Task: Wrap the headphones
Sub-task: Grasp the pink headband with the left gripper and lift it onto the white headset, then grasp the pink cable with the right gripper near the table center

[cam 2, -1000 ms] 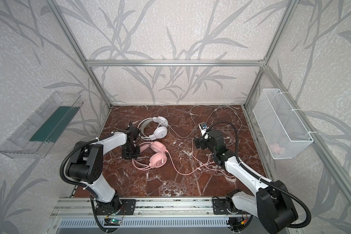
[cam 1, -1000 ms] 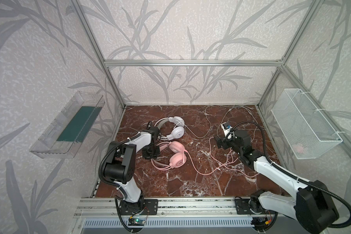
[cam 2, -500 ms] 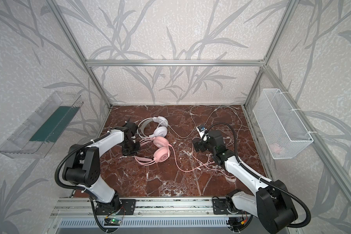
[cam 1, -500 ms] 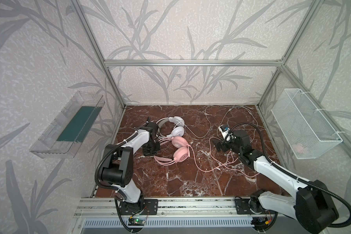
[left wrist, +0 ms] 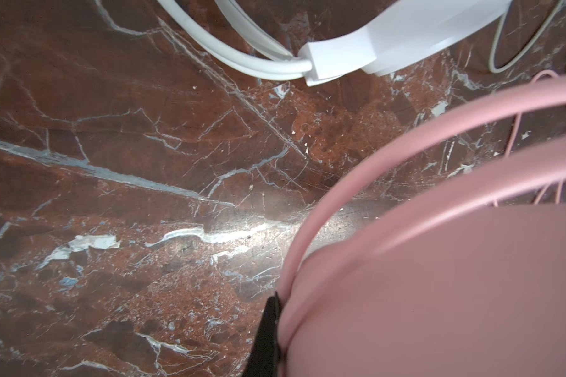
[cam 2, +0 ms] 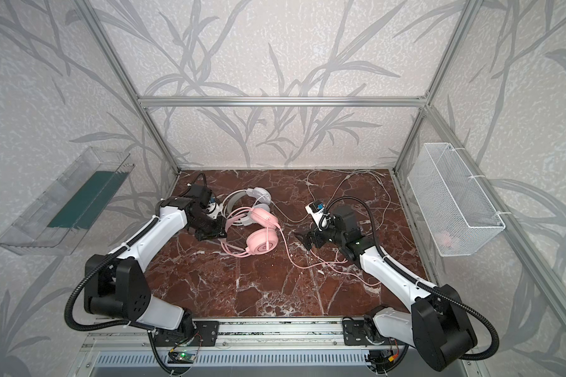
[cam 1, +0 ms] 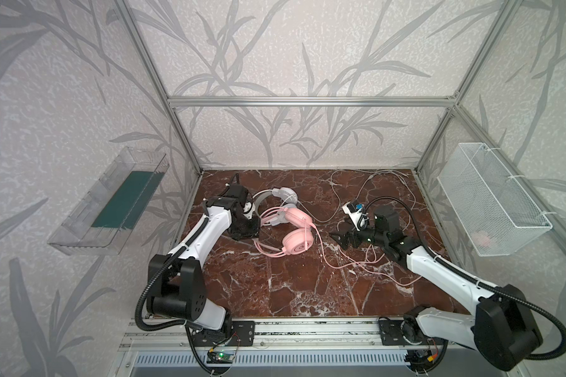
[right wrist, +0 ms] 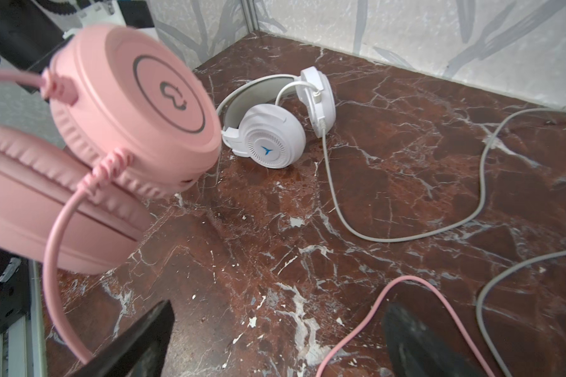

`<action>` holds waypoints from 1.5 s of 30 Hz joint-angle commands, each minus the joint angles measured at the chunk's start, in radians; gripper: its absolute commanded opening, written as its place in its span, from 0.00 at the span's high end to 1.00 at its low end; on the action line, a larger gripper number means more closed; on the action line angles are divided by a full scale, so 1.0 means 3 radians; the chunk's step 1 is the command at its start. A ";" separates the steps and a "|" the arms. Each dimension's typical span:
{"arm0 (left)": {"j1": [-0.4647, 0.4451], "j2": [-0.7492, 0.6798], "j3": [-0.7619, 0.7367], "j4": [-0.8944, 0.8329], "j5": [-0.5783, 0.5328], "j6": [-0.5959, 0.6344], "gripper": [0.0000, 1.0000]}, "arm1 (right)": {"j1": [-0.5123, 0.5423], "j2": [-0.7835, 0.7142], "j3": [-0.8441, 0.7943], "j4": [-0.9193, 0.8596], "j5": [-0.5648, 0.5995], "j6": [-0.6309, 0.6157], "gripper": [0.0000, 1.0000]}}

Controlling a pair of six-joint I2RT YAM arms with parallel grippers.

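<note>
The wrapping is judged to be at its very start. The pink headset [cam 1: 296, 240] is gripped by its headband in the left claw [cam 1: 254, 230], which is clamped together on it. In the right wrist view it appears raised off the counter [cam 1: 275, 293], close beside the white headset [cam 1: 286, 196]. No winding of the pink cable [right wrist: 406, 277] around band or cups can be made out. It trails loose across the counter, past the right claw [right wrist: 280, 306], whose jaws stand wide apart with nothing held. The white headset lies ungripped at the rear left of the counter, its white cable [right wrist: 383, 241] spread in loose loops, so both cables are left to be wound.
</note>
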 commanded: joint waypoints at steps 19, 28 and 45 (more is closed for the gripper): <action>0.0225 0.0144 0.0577 0.0016 0.0579 -0.0044 1.00 | 0.0423 0.0496 -0.0680 0.1166 0.0371 -0.0010 0.01; 0.0231 0.0134 0.0660 -0.0109 0.0576 -0.0030 1.00 | 0.0413 0.0663 -0.0684 0.1396 0.0688 -0.0032 0.02; 0.0439 0.0021 0.0578 -0.0010 0.0814 -0.0287 1.00 | 0.0351 0.0933 -0.0763 0.1578 0.0545 0.0367 0.19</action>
